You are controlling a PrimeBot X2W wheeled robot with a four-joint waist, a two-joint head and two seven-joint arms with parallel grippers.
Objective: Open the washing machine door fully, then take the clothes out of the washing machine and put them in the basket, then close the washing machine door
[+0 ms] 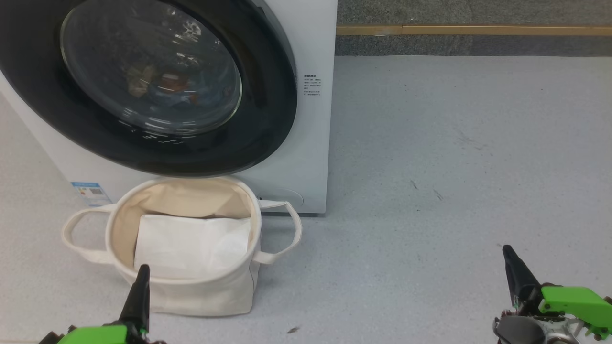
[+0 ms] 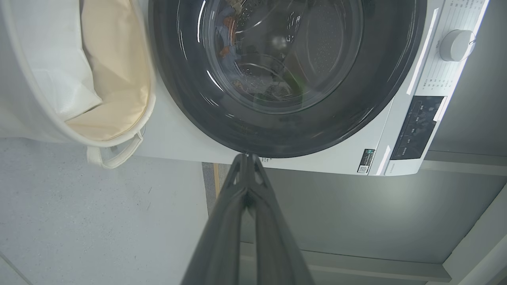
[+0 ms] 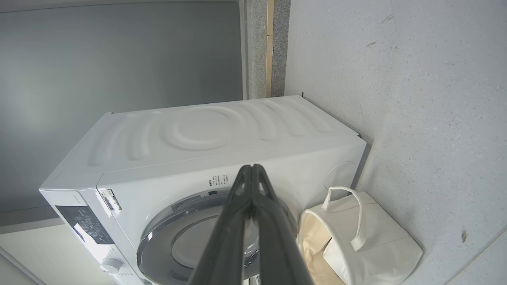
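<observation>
Black-rimmed door [image 1: 267, 138] is shut; my left fingers [image 1: 138, 296] and right fingers [image 1: 516, 274] are together, empty. I'd part one pair, then hook the rim's right edge, perhaps where the handle sits.

White box-shaped front-loading washing machine [image 1: 313, 143] with small dark printed labels and a blue sticker [image 1: 88, 190]. Its round door [image 1: 272, 95] has a glossy black rim around clear glass, through which clothes [image 1: 179, 93] show blue with orange patches. Round soft canvas basket [image 1: 210, 296], cream, containing a plain white flat sheet [image 1: 191, 243]. Pale grey speckled floor [image 1: 454, 167], crossed by a brass-yellow strip [image 1: 473, 30]. Left gripper [image 1: 143, 272] and right gripper [image 1: 508, 251], both black with bright green housings.
</observation>
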